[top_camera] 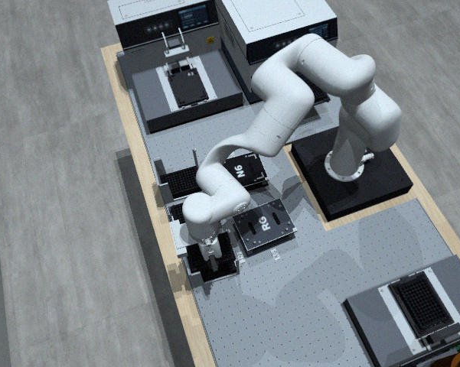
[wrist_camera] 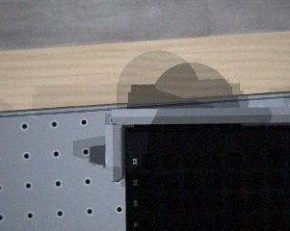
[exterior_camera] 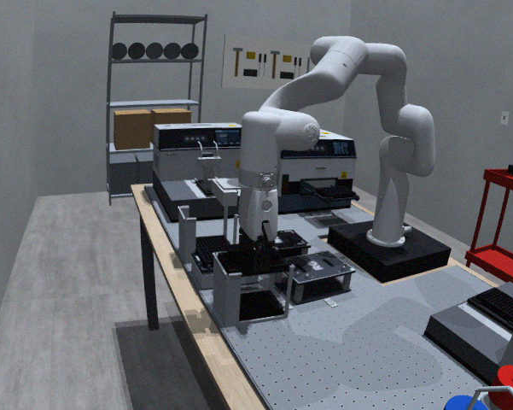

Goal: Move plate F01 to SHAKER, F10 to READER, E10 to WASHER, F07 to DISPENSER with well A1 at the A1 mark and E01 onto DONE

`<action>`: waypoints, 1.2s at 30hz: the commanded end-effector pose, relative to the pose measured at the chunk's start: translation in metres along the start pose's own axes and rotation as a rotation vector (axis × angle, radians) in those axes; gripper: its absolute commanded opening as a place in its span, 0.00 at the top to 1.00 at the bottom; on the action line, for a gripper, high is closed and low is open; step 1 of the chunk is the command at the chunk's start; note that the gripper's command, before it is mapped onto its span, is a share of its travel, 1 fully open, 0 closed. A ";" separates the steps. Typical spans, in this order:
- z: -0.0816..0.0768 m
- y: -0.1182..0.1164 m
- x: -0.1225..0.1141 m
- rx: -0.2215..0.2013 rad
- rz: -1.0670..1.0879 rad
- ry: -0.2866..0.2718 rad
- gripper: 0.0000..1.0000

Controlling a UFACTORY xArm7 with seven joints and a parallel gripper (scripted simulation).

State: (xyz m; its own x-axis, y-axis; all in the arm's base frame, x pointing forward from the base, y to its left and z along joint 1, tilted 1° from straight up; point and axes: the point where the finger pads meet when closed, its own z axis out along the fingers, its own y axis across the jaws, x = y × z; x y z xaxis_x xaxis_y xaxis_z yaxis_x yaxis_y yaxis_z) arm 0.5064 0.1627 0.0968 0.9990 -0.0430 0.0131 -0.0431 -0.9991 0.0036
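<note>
My gripper [top_camera: 213,257] [exterior_camera: 265,248] points straight down over the front stack rack [top_camera: 179,239] [exterior_camera: 225,292] [wrist_camera: 117,144] at the table's left edge. It is shut on a black well plate [top_camera: 229,251] [exterior_camera: 243,262] [wrist_camera: 207,178] and holds it level at about the height of the rack's wall tops. In the wrist view the plate's column numbers 12, 11 and 10 run along its left edge; the fingers are out of that view. Another black plate [exterior_camera: 259,305] lies on the rack's floor below. I cannot read any plate label.
A second rack with a black plate [top_camera: 180,181] stands just behind. Nest N6 [top_camera: 246,169] and nest RG [top_camera: 265,223] [exterior_camera: 317,266] lie to the right. Plates sit on the back-right instrument [top_camera: 319,91] and the front-right one [top_camera: 419,303].
</note>
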 end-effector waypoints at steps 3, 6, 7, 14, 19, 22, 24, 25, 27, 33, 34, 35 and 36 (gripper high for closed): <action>-0.006 -0.001 0.002 0.002 0.000 0.005 1.00; -0.008 -0.001 0.002 0.002 0.000 0.005 1.00; -0.009 -0.001 0.002 0.002 0.000 0.005 1.00; -0.012 -0.001 0.002 0.002 0.000 0.005 1.00; -0.016 -0.001 0.002 0.002 0.000 0.005 1.00; -0.018 -0.001 0.002 0.002 0.000 0.005 1.00; -0.019 -0.001 0.002 0.002 0.000 0.005 1.00; -0.020 -0.001 0.002 0.002 0.000 0.005 1.00; -0.021 -0.001 0.002 0.002 0.000 0.005 1.00; -0.024 -0.001 0.002 0.002 0.000 0.005 1.00; -0.024 -0.001 0.002 0.002 0.000 0.005 1.00; -0.025 -0.001 0.002 0.002 0.000 0.005 1.00; -0.025 -0.001 0.002 0.002 0.000 0.005 1.00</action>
State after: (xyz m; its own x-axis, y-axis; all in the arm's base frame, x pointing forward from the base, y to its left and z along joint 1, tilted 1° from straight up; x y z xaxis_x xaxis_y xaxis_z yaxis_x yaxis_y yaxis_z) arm 0.5061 0.1627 0.1178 0.9990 -0.0430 0.0131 -0.0431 -0.9991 0.0036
